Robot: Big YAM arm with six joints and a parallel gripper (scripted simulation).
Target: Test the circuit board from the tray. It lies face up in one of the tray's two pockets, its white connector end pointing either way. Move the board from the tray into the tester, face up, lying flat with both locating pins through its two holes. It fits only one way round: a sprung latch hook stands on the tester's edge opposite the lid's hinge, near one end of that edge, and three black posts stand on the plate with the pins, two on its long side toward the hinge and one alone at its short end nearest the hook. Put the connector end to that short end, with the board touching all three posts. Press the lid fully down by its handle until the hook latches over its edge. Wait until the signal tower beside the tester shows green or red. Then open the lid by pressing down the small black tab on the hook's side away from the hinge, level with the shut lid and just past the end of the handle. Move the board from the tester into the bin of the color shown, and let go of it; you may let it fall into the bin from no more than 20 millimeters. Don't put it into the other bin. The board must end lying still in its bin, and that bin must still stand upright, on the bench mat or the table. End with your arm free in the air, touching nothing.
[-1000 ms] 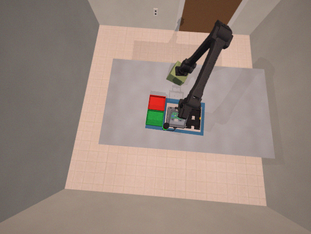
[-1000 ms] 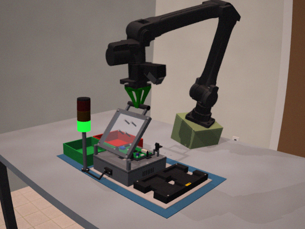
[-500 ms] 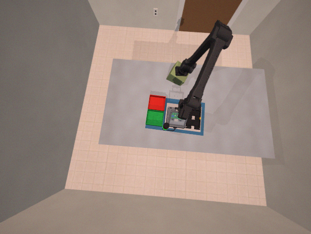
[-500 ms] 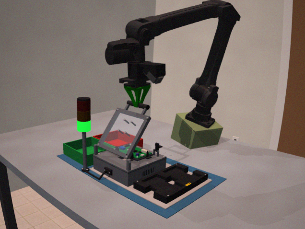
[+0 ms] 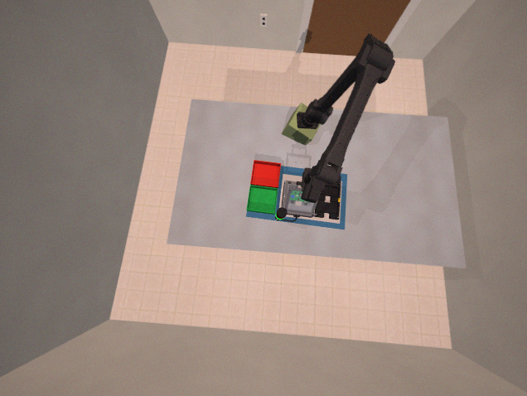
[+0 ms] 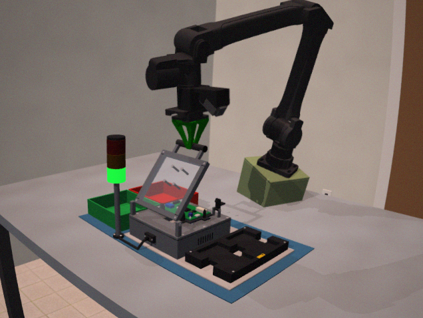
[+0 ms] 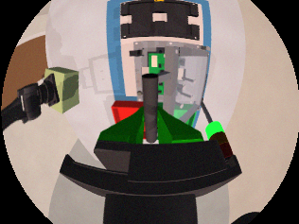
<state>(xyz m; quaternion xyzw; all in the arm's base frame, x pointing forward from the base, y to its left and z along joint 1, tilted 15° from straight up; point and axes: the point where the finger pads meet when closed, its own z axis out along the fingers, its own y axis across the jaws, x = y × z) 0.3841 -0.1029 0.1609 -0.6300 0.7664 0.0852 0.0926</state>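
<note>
My gripper (image 6: 189, 145) (image 7: 150, 111) has green fingers and is shut on the black handle (image 6: 202, 148) (image 7: 150, 103) of the tester's clear lid (image 6: 172, 181) (image 7: 191, 81). The lid is raised steeply, tilted up from its hinge. The green circuit board (image 6: 191, 213) (image 7: 154, 60) (image 5: 295, 196) lies on the plate of the grey tester (image 6: 177, 234) (image 5: 292, 208) under the lid, its white connector end toward the latch hook (image 6: 217, 203). The signal tower (image 6: 116, 170) (image 7: 215, 129) shows green. The green bin (image 6: 106, 205) (image 5: 262, 199) and the red bin (image 6: 163, 193) (image 5: 265, 173) stand behind the tester.
The empty black tray (image 6: 239, 254) (image 5: 327, 204) (image 7: 162, 18) lies in front of the tester on the blue mat (image 6: 273, 270) (image 5: 344, 200). The arm's olive base block (image 6: 273, 186) (image 5: 300, 127) stands on the table at the back right.
</note>
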